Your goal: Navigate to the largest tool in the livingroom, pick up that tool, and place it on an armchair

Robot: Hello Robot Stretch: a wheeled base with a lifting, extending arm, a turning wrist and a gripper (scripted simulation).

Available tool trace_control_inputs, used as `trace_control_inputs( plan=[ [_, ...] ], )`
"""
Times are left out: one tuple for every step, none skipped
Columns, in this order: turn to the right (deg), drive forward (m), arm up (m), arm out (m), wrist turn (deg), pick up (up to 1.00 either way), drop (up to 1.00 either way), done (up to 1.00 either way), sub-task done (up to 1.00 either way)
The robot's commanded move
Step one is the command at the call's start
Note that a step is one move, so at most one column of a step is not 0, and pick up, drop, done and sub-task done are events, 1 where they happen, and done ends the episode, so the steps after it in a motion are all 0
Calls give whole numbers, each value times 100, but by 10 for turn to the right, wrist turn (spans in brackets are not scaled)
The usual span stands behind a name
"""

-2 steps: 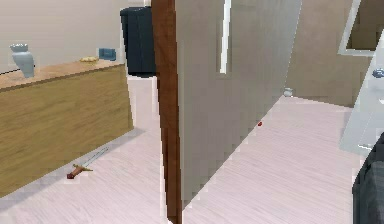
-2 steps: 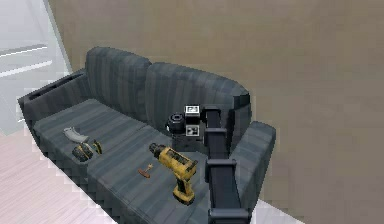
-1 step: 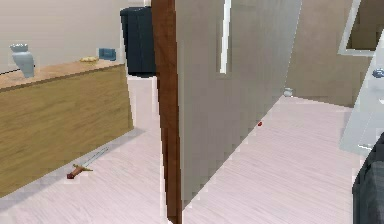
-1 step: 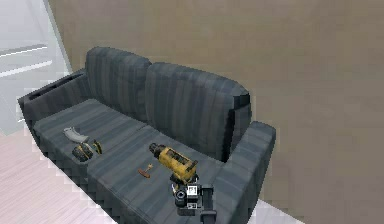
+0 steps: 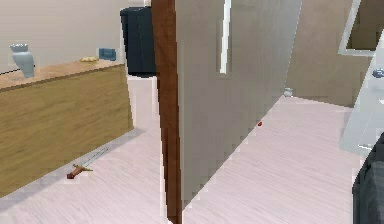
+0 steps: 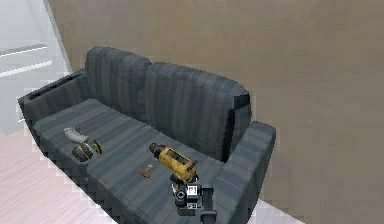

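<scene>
The jaws sit low at the front edge of a dark grey sofa (image 6: 150,95), next to the arm's white marker squares (image 6: 190,197). I cannot tell whether they are apart or together, or whether they hold anything. The yellow and black drill (image 6: 170,158) lies on the seat cushion right at the jaws, just up and left of them. Farther left on the same seat lie a small dark bit (image 6: 147,172) and a grey-handled tool (image 6: 84,149). In the forward view a wooden counter (image 5: 60,115) stands on pale floor.

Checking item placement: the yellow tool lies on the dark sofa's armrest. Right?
No. The tool lies on the sofa's seat cushion, not its armrest; the arm side view shows it.
</scene>
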Motion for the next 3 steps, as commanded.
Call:
trace_control_inputs(
  plan=[
    [0,0,10,0,0,0,0,0,0],
    [0,0,32,0,0,0,0,0,0],
    [0,0,0,0,-450,0,0,0,0]
  ],
)
